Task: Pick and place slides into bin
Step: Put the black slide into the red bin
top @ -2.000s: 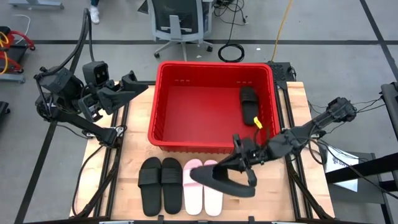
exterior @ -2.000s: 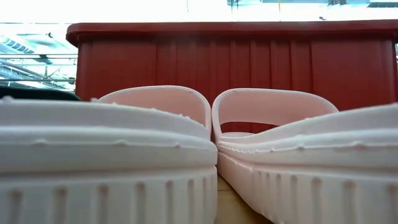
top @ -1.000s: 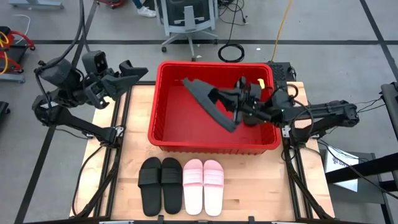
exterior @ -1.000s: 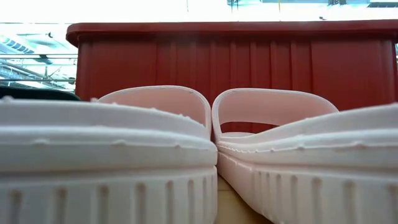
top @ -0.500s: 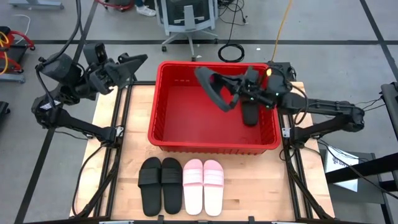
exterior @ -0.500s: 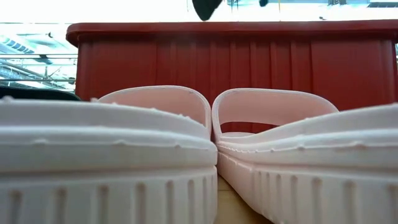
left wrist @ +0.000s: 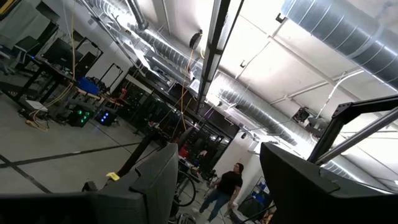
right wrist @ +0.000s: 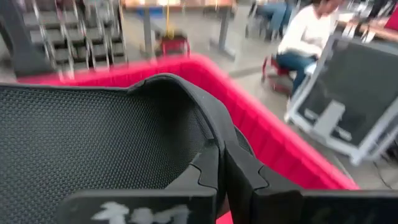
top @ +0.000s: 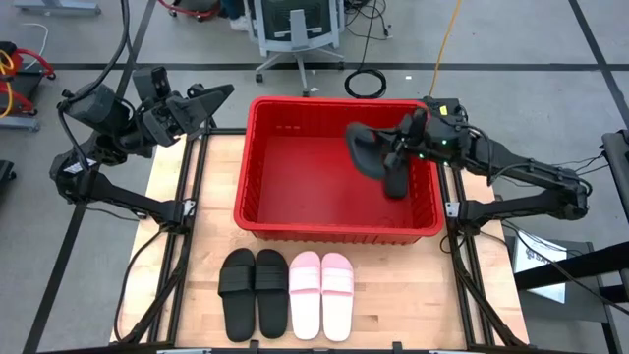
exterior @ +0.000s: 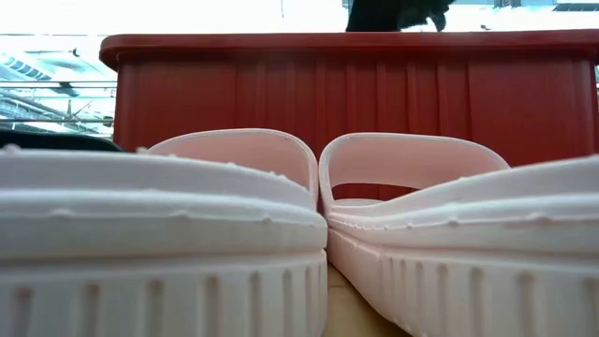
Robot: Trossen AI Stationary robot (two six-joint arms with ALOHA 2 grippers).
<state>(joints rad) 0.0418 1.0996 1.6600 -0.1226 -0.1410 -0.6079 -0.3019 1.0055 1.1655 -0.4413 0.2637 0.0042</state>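
The red bin (top: 257, 167) stands at the table's far middle. My right gripper (top: 391, 149) is shut on a black slide (top: 363, 147) over the bin's far right part. The slide's textured footbed (right wrist: 93, 143) fills the right wrist view, and the slide shows above the bin's rim in the low view (exterior: 393, 11). Another black slide (top: 396, 179) lies on the bin's floor by the right wall. Two black slides (top: 254, 292) and two pink slides (top: 320, 293) lie soles down on the near table. My left gripper (top: 218, 95) is open, raised off the table's far left corner. My right gripper pinches the black slide between its two fingers at the side where the strap meets the sole (right wrist: 214, 155). The fingers come about level from the table's right. The slide is lifted clear above the bin, tipped on its edge, and sticks out toward the left.
The pink slides (exterior: 281, 234) fill the low view in front of the bin's near wall (exterior: 356, 94). An office chair (top: 292, 34) and cables lie on the floor beyond the table. People show in the room behind in both wrist views.
My right gripper has carried the black slide from over the near table toward the bin's far right part and lower. The slide has turned, now shorter in view and tipped on edge. My left gripper has tipped upward a little at the far left.
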